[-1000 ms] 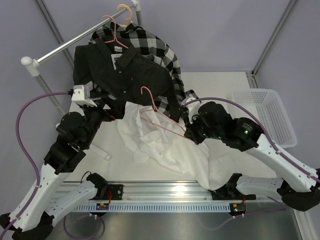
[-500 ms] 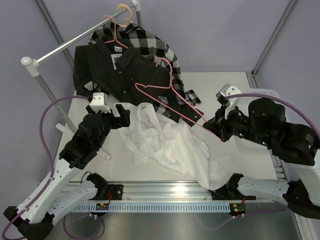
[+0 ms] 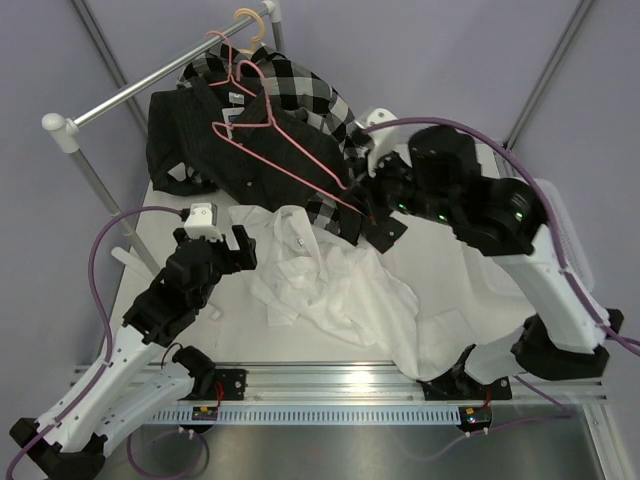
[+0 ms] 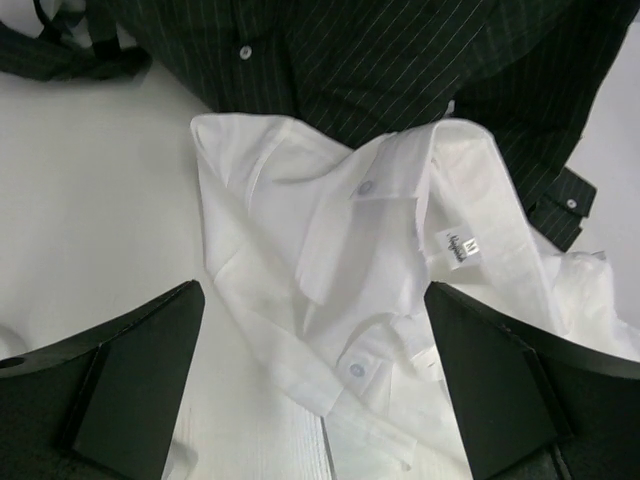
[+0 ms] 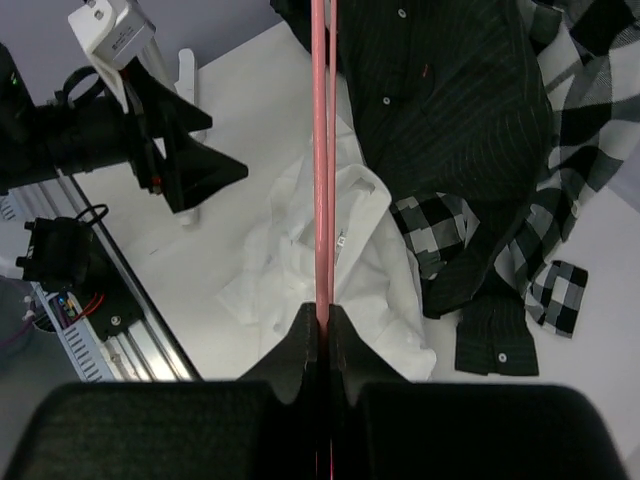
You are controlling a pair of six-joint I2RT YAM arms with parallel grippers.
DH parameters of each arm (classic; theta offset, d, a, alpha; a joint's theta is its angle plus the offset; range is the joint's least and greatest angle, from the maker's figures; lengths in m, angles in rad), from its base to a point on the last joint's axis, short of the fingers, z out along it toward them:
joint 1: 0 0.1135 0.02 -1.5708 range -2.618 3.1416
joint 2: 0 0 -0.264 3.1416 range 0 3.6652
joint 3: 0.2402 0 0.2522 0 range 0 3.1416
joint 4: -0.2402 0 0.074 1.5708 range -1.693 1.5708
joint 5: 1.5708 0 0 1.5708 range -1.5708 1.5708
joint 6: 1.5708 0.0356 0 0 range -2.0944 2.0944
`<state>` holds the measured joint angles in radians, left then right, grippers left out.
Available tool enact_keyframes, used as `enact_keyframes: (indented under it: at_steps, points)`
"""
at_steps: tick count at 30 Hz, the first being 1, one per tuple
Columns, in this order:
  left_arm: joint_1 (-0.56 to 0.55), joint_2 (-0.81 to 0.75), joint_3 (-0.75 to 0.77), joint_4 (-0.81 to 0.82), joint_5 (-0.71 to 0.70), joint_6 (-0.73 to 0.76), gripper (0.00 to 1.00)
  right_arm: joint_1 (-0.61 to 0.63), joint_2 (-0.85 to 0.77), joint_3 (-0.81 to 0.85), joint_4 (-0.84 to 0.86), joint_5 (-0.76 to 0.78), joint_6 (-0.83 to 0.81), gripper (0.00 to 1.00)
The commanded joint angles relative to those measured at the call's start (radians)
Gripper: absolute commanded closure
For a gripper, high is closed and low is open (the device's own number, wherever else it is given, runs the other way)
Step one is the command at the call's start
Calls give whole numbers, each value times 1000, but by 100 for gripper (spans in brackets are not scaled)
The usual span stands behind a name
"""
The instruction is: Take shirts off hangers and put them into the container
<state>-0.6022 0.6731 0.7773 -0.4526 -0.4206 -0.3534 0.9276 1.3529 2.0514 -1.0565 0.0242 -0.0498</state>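
Lavender walls enclose a white desk [image 3: 450, 300]; a silver rail [image 3: 150, 85] runs across the back left corner.

1. Left claw [image 4: 315, 390]: jaws fully apart, holding nothing, positioned above the collar area of the white shirt [image 3: 330, 290]. This shirt lies crumpled on the desk between the two arms (its neck label is readable only as a small tag in the left wrist view).
2. Black striped shirt [image 3: 200, 140]: draped from the rail down onto the desk, its lower edge overlapping the white shirt's collar.
3. Checked shirt [image 3: 310, 95]: behind and partly under the black one, with a cuff lying on the desk to the right.
4. Hangers on the rail: one pink hanger [image 3: 225, 60] and one beige hanger [image 3: 250, 22].
5. Second pink hanger [image 3: 290, 150]: stretched diagonally over the black shirt, its hook end to the left. The right claw [image 3: 372, 212] is clamped together on its lower right corner.
6. Container [image 3: 568, 235]: at the right edge of the desk, largely hidden behind the right arm.
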Motion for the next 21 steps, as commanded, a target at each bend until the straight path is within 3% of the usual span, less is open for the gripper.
enact_keyframes:
  at_steps: [1,8,11,21]
  points:
    - [-4,-50,-29,-11,-53,-22,1,1,147,143,42,-72,-156,100]
    - [-2,-61,-46,-18,-72,-33,1,-19,463,505,36,-118,-185,100]
    - [-2,-41,-39,-32,-67,-41,1,-41,561,578,70,-158,-186,100]
    - [-2,-38,-36,-38,-60,-41,1,-81,675,529,308,-248,-191,100]
